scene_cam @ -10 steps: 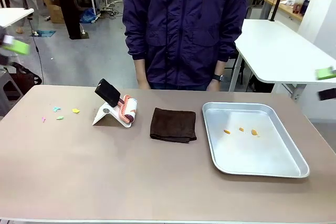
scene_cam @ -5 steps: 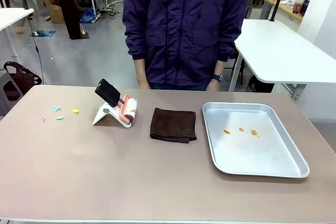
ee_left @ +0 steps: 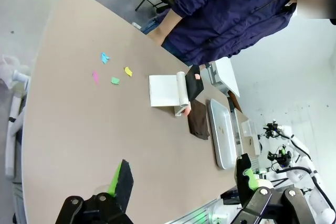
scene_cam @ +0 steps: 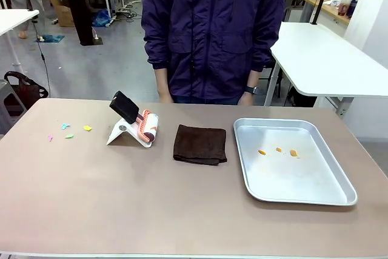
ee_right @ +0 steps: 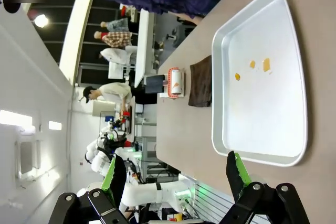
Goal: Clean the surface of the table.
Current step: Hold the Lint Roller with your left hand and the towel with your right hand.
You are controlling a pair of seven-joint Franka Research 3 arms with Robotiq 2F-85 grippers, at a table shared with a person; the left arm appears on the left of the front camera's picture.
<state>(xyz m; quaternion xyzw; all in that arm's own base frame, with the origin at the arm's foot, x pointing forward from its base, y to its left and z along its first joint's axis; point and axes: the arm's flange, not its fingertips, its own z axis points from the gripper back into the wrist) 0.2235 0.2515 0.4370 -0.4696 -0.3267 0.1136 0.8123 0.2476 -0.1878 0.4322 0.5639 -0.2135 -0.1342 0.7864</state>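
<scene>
1. Large rectangular table with a smooth matte brownish-taupe top [scene_cam: 182, 210]: spread out beneath both pincers and well apart from them.
2. Left gripper [ee_left: 184, 179]: fingers spread wide, nothing between the green pads. Right gripper [ee_right: 176, 174]: likewise spread and empty.
3. Dark brown folded cloth [scene_cam: 200, 144]: flat at mid-table, taken here as the landmark.
4. Just left of the cloth: lint roller with a black handle on a white stand [scene_cam: 136, 127]. Well left of the cloth, beyond the roller: small coloured paper scraps [scene_cam: 87, 128].
5. Right of the cloth, near but apart: shiny rectangular metal tray [scene_cam: 303, 177] holding a few orange crumbs [scene_cam: 293, 153].
6. Behind the cloth, at the far edge: person in a dark blue jacket [scene_cam: 212, 28].
7. Handling, as a judgement: tabletop stiff, heavy and slick, to be wiped rather than gripped. Probably best to pinch the soft, limp cloth at a folded edge, or the roller at its handle. Scraps light, likely to skid.
</scene>
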